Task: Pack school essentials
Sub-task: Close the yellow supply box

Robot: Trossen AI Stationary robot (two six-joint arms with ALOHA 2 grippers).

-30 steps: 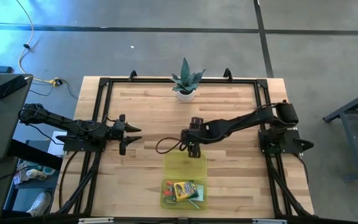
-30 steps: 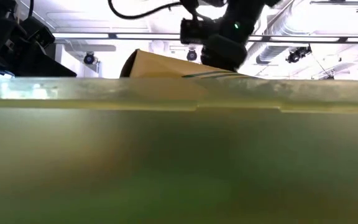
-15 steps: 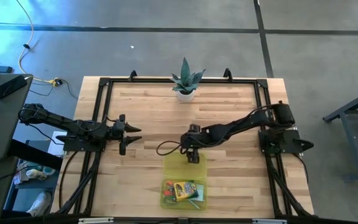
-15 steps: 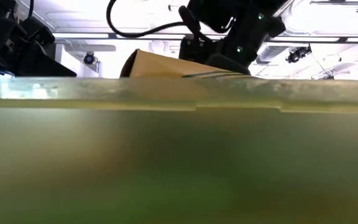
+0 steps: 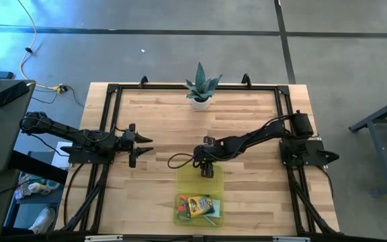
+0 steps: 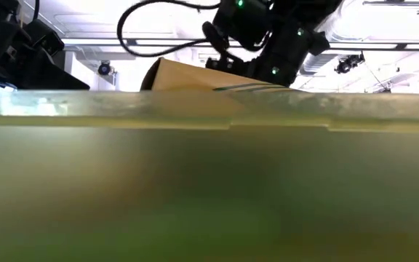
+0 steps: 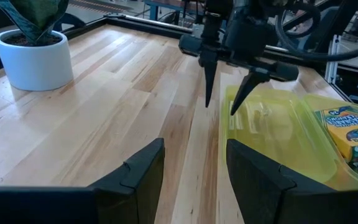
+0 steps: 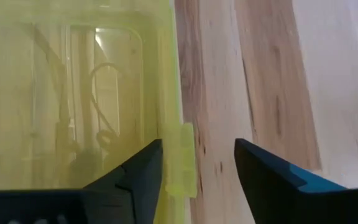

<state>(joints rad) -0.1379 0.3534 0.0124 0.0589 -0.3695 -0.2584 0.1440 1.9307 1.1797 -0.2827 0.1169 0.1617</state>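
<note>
The translucent yellow-green case (image 5: 199, 195) lies open near the table's near edge. Its empty half (image 7: 272, 127) is on the far side. Its near half holds the green-yellow crayon box (image 5: 197, 204) (image 7: 353, 134) and other small stationery. My right gripper (image 5: 207, 173) (image 7: 219, 110) is open and points down at the empty half's far rim. One finger stands over the plastic, the other over bare wood, with the rim's latch tab (image 8: 180, 158) between them. My left gripper (image 5: 148, 144) (image 7: 194, 149) waits open at the table's left. My right gripper straddles the far rim of the case's empty half from above, at the latch tab. One fingertip (image 7: 234, 111) is right at the rim. I cannot tell whether it touches the plastic.
A small potted spiky plant (image 5: 200, 87) (image 7: 33, 43) stands at the middle of the far edge. In the low view the case's wall (image 6: 209, 182) fills about the lower two thirds of the picture. Bare wood lies between the case and the plant and on either side of the case.
My right gripper has moved toward the table's near edge and down, from the bare wood beyond the case to the far rim of its empty half. The case has stayed in place.
</note>
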